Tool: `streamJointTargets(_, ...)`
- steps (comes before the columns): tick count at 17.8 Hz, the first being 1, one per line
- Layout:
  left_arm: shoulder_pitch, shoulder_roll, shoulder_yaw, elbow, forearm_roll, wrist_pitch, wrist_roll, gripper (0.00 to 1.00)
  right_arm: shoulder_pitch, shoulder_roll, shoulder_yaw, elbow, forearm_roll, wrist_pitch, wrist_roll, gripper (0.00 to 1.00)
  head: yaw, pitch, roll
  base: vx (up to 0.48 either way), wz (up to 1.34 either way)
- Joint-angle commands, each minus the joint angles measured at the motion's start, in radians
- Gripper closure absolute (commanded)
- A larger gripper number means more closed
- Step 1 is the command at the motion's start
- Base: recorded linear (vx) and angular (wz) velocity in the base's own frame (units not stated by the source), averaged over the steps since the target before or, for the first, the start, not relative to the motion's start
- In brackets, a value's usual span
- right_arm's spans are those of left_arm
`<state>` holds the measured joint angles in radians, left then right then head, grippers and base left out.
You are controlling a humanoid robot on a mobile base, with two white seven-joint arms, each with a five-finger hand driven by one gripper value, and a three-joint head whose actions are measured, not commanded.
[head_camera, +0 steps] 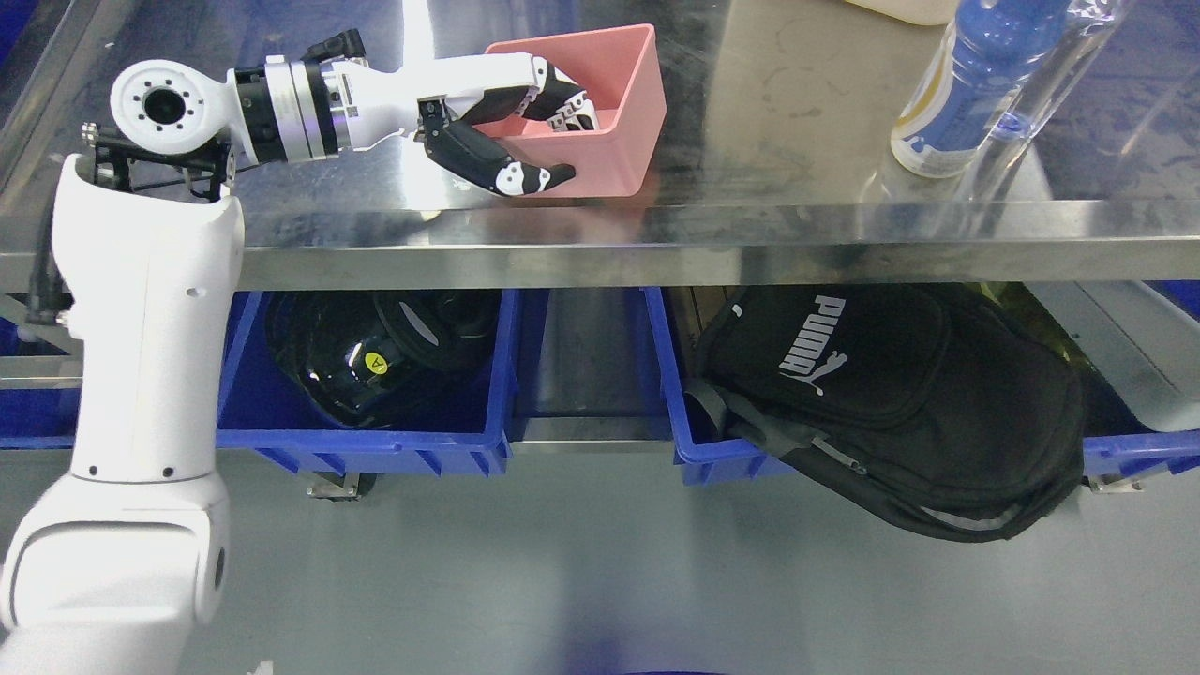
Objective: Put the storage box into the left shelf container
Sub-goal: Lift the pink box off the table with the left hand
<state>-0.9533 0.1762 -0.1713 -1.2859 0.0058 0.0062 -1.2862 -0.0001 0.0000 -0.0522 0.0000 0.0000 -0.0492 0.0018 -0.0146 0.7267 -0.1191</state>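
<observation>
A pink open-topped storage box (619,112) stands on the steel table top (797,131). My left hand (534,136) reaches in from the left and grips the box's near left wall: the fingers (562,98) curl inside it and the thumb (506,169) presses on the outside. The box rests on the table surface. Below the table, on the lower shelf, a blue bin (375,441) at the left holds a black helmet (375,361). My right arm does not show.
A second blue bin (689,441) at the right holds a black backpack (900,403) that hangs over its front rim. A blue-labelled bottle (966,84) stands at the table's right. The table's front edge (656,248) runs across the view, with grey floor below.
</observation>
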Motion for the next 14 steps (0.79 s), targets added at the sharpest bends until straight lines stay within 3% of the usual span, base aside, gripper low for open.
streamJointTargets(1,0.051,-0.159,0.326,0.005,0.230,0.006,0.027,1.00,-0.005,-0.017,0.000,-0.017,-0.021,-0.001,-0.005,0.00,0.0000,0.000,0.000,0.000,0.07)
streamJointTargets(10,0.132,-0.159,0.293,-0.134,0.557,-0.003,0.180,1.00,-0.005,-0.017,0.000,-0.017,-0.021,0.000,-0.003,0.00,0.0000,0.000,0.000,0.000,-0.03)
streamJointTargets(12,0.212,-0.159,0.212,-0.229,0.565,-0.085,0.296,0.99,-0.005,-0.017,0.000,-0.017,-0.021,0.000,-0.005,0.00,0.0000,0.000,0.000,0.000,0.00)
streamJointTargets(14,0.316,-0.159,0.083,-0.298,0.563,-0.249,0.462,0.99,-0.005,-0.017,0.000,-0.017,-0.021,-0.001,-0.005,0.00,0.0000,0.000,0.000,0.000,0.00)
